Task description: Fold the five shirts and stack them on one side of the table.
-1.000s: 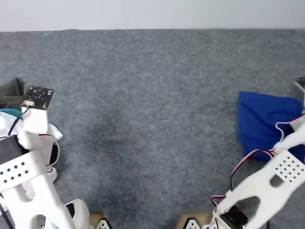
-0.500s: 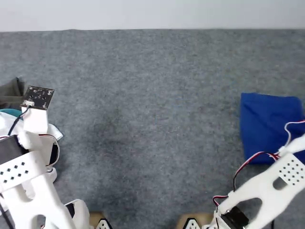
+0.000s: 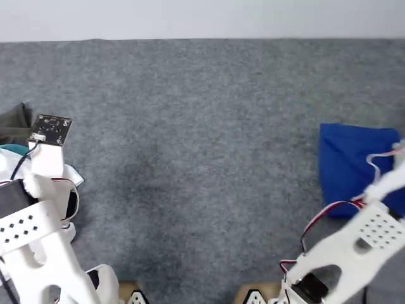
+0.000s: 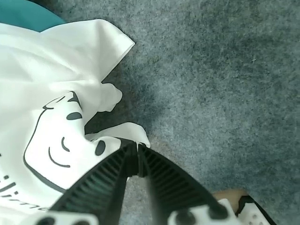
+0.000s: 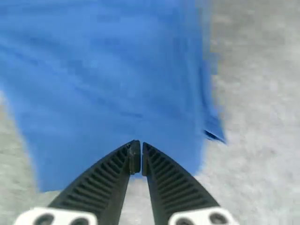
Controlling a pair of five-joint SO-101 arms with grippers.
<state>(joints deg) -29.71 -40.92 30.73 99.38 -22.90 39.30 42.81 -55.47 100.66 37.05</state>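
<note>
Table (image 3: 202,126) – grey felt-like surface, seen in part from the high view.

High view: the blue shirt (image 3: 354,164) is seen folded into a compact block at 3 o'clock, close to the table edge. The right arm (image 3: 361,244) comes in from 5 o'clock, and its far end and red-and-white wires cross the shirt's 4 o'clock corner. At 9 o'clock a heap of cloth is partly covered by the left arm (image 3: 38,240): a dark grey-green garment (image 3: 14,123) farthest out, a teal shirt (image 3: 12,149) beside it, and a white shirt (image 3: 74,175) showing at the arm's flank.

Left wrist view: the white shirt (image 4: 51,117) is shown unfolded and rumpled, with a black line-drawn face on it, and a strip of the teal shirt (image 4: 23,16) lies beyond it. The left gripper (image 4: 139,152) is closed, fingers pressed together, with its tips at a loose lobe of the white hem – whether cloth is nipped cannot be told.

Right wrist view: the blue shirt (image 5: 108,84) is shown smooth, one folded edge slightly offset. The right gripper (image 5: 137,150) is closed, its tips over the shirt's near edge; no cloth is seen between the fingers.
</note>
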